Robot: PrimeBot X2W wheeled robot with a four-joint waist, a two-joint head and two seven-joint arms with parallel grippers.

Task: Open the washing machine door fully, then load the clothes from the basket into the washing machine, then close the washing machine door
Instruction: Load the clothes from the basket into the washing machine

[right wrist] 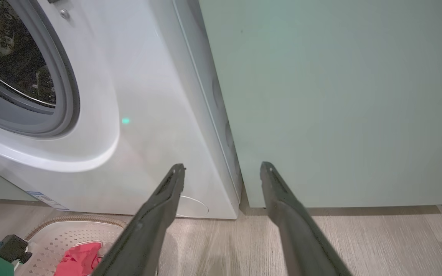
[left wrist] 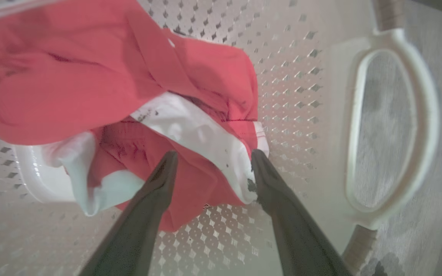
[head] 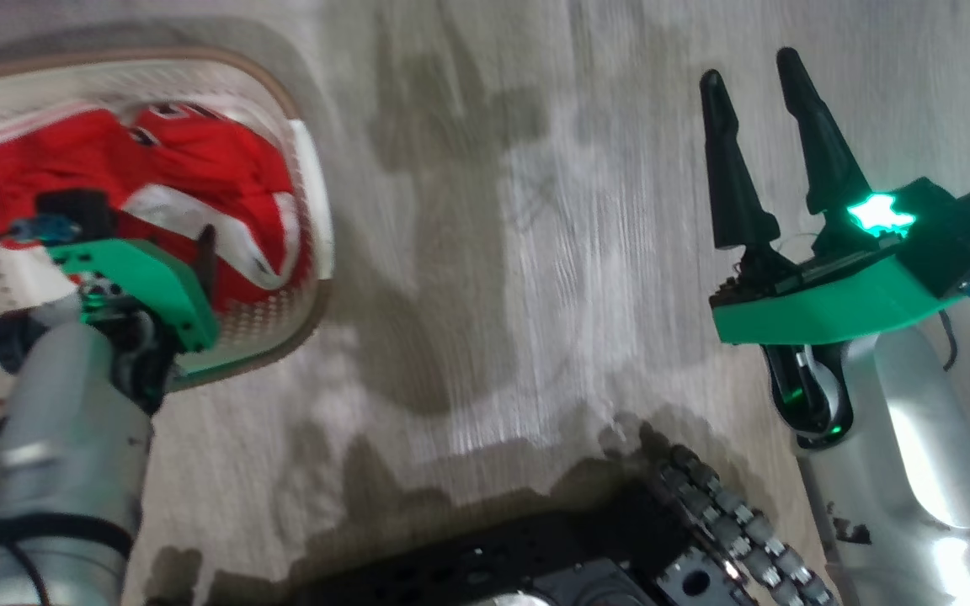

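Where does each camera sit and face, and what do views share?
Left wrist view: left arm, looking into the basket at the clothes; open left gripper.
Right wrist view: right arm, facing the washing machine and cabinet; open right gripper.
Head view: head, looking down at floor; both grippers.
All share basket and clothes.

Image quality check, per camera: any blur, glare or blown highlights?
Head view: motion blur, floor grain streaked, basket edges soft. The LED on the right gripper is blown out, and there is glare on its forearm. Left wrist view: fairly clear, clothes and handle distinct. Right wrist view: sharp, with a green spot reflecting on the washing machine.
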